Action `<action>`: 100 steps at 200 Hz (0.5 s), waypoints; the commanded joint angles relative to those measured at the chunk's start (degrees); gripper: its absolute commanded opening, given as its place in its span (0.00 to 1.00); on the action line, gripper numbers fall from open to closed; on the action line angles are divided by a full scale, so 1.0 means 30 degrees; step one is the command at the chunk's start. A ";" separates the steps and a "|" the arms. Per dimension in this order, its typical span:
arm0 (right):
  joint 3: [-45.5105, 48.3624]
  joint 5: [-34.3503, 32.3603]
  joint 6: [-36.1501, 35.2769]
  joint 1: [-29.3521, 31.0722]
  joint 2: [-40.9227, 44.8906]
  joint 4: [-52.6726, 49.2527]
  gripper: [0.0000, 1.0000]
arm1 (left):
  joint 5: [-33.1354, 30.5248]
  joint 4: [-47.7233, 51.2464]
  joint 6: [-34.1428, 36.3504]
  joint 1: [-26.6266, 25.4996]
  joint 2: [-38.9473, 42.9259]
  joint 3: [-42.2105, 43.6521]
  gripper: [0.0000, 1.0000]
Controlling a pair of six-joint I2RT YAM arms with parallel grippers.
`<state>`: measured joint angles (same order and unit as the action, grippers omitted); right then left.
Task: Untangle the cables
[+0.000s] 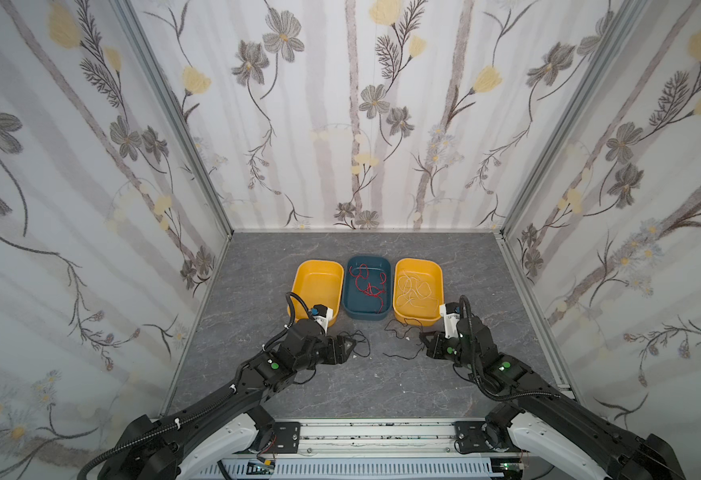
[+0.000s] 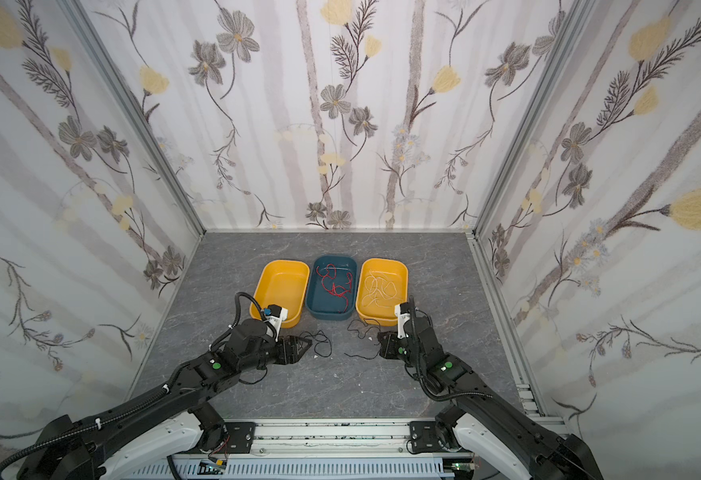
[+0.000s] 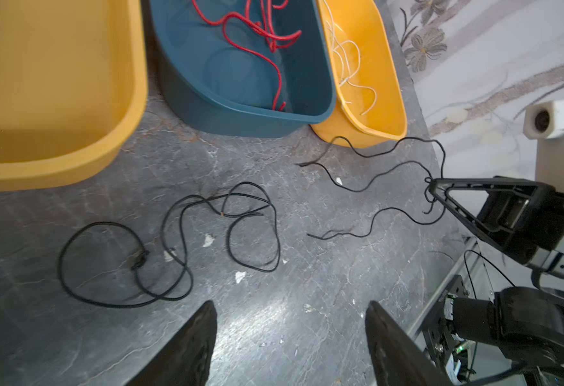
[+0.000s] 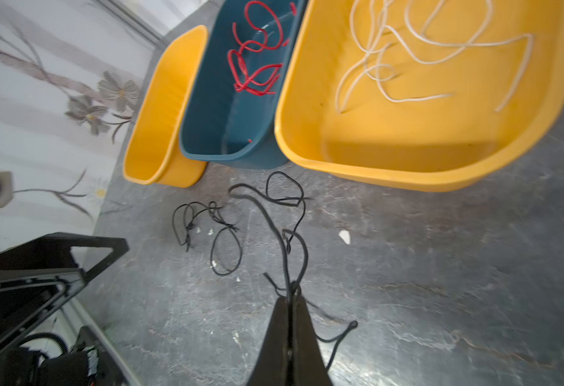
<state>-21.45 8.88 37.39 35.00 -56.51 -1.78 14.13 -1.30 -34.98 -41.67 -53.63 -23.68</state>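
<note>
Right gripper [image 4: 292, 294] pinches limp, light black cable [image 4: 285, 264], perhaps 2 strands; left gripper [image 3: 290, 304] gapes empty; grab near knot [image 3: 141, 259].

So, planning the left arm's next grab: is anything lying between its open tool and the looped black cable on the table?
Nothing visible does. In the left wrist view only bare table with small white flecks lies between the left tool and the looped black cable. The right tool grips a separate black cable.
</note>
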 commanded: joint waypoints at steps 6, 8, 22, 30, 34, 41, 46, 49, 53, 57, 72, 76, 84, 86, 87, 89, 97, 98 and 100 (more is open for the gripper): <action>-0.0420 0.2396 -0.1808 0.0393 -0.0091 0.1645 0.00 | 0.1452 -0.3009 0.0470 -0.0160 -0.0619 -0.0345 0.75; -0.0455 0.2399 -0.1903 0.0466 -0.0111 0.1633 0.00 | 0.1547 -0.3210 0.0411 -0.0169 -0.0694 -0.0362 0.75; -0.0691 0.2413 -0.2553 0.1078 -0.0359 0.1696 0.00 | 0.2434 -0.4902 -0.0088 -0.0194 -0.1321 -0.0414 0.76; -0.0838 0.2346 -0.2772 0.1427 -0.0519 0.1835 0.00 | 0.2932 -0.5656 -0.0174 -0.0250 -0.1680 -0.0499 0.76; -0.0913 0.2384 -0.2875 0.1591 -0.0636 0.1902 0.00 | 0.3101 -0.5931 -0.0161 -0.0302 -0.1819 -0.0539 0.76; -0.1007 0.2425 -0.3018 0.1839 -0.0857 0.2111 0.00 | 0.3337 -0.6193 0.0056 -0.0444 -0.2039 -0.0651 0.76; -0.1112 0.2498 -0.3088 0.2018 -0.1072 0.2280 0.00 | 0.3477 -0.6263 0.0296 -0.0544 -0.2165 -0.0754 0.76; -0.1151 0.2537 -0.3116 0.2091 -0.1208 0.2346 0.00 | 0.3539 -0.6296 0.0470 -0.0640 -0.2226 -0.0819 0.76; -0.1245 0.2624 -0.3144 0.2203 -0.1415 0.2463 0.00 | 0.3659 -0.6244 0.0718 -0.0738 -0.2310 -0.0916 0.76; -0.1344 0.2676 -0.3168 0.2298 -0.1620 0.2533 0.00 | 0.3842 -0.6222 0.1010 -0.0843 -0.2420 -0.0992 0.76; -0.1725 0.3119 -0.3222 0.2659 -0.2447 0.2912 0.00 | 0.4408 -0.5692 0.2449 -0.1238 -0.2652 -0.1461 0.76; -0.1812 0.3210 -0.3248 0.2750 -0.2626 0.3000 0.00 | 0.4402 -0.5496 0.2785 -0.1363 -0.2711 -0.1568 0.76; -0.2052 0.3305 -0.3317 0.2966 -0.2956 0.3094 0.00 | 0.4443 -0.5166 0.3434 -0.1563 -0.2846 -0.1753 0.76; -0.2115 0.3329 -0.3320 0.2977 -0.3032 0.3108 0.00 | 0.4478 -0.5119 0.3554 -0.1611 -0.2906 -0.1783 0.76; -0.2115 0.3329 -0.3320 0.2977 -0.3032 0.3108 0.00 | 0.4498 -0.5082 0.3623 -0.1624 -0.2930 -0.1793 0.76; -0.2174 0.3362 -0.3343 0.2980 -0.3093 0.3157 0.00 | 0.4550 -0.5032 0.3741 -0.1656 -0.2963 -0.1852 0.76; -0.2340 0.3418 -0.3422 0.2980 -0.3272 0.3248 0.00 | 0.4719 -0.4929 0.4168 -0.1787 -0.3154 -0.1892 0.75; -0.2370 0.3436 -0.3416 0.3273 -0.3292 0.3269 0.00 | 0.4751 -0.4928 0.4194 -0.1800 -0.3172 -0.1892 0.75; -0.2385 0.3450 -0.3411 0.3486 -0.3314 0.3306 0.00 | 0.4789 -0.4921 0.4249 -0.1810 -0.3207 -0.1906 0.74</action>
<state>-26.92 17.10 28.77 43.57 -64.97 3.64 25.71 -15.20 -28.47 -46.24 -62.08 -28.45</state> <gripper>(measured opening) 0.049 0.757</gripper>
